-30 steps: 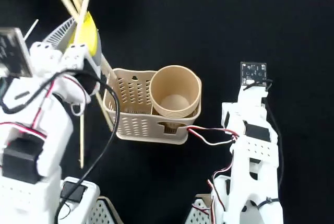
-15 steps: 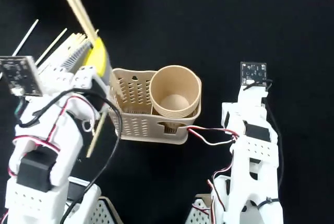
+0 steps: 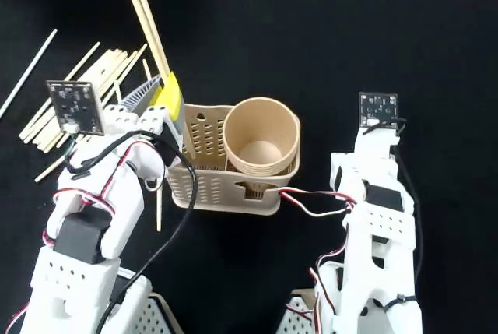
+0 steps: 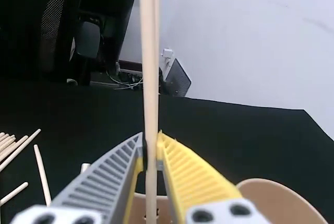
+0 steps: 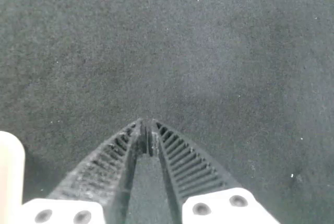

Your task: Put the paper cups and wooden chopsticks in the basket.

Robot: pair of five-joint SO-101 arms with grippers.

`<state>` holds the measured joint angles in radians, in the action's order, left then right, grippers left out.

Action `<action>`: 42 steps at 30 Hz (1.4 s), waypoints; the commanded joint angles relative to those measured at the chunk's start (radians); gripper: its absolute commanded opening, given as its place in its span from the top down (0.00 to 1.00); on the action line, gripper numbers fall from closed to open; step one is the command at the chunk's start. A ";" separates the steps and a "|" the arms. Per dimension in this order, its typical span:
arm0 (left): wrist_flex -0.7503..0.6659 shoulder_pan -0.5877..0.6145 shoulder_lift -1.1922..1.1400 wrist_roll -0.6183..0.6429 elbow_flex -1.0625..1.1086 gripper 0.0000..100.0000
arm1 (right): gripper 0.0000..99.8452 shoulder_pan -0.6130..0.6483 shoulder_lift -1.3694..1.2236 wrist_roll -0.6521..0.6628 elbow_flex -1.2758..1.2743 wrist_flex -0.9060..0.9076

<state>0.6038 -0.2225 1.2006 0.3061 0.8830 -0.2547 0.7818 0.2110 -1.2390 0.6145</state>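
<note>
**Steadily, the chopsticks are arriving over the basket**

The left gripper (image 4: 148,139) is clamping narrow on a pair of wooden chopsticks (image 4: 149,51), holding them nearly upright with the long ends rising toward 12 o'clock. Over the last second this arm has been swinging in from 9 o'clock, and the left gripper (image 3: 161,83) is now hanging at the 10 o'clock corner of the basket (image 3: 226,191), over its free 9 o'clock compartment. Judging from that, the carry is all but done, and lowering and letting go are coming next.

The swing has also been uncovering the loose chopsticks (image 3: 87,94), which are lying on the surface (image 3: 350,38) at 9 to 10 o'clock of the basket.

Counting: one basket; two sticks in the grip; a fanned heap of loose ones overlapping too much for a sure count, plus a single thin stick (image 3: 28,74) lying apart at 9 o'clock of the heap. The paper cups (image 3: 261,136) are sitting nested as one stack in the 3 o'clock compartment; how many, I cannot tell.

The right gripper (image 5: 147,130) is resting closed and empty over bare surface at 3 o'clock of the basket.
</note>
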 commanded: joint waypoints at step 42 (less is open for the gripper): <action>0.615 0.624 -0.835 -0.437 -0.713 0.77 | 0.98 0.011 -0.001 0.012 0.002 -0.018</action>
<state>1.2329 0.3928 0.5317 -0.0376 0.2892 -0.2547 0.7818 0.2110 -1.2390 0.6145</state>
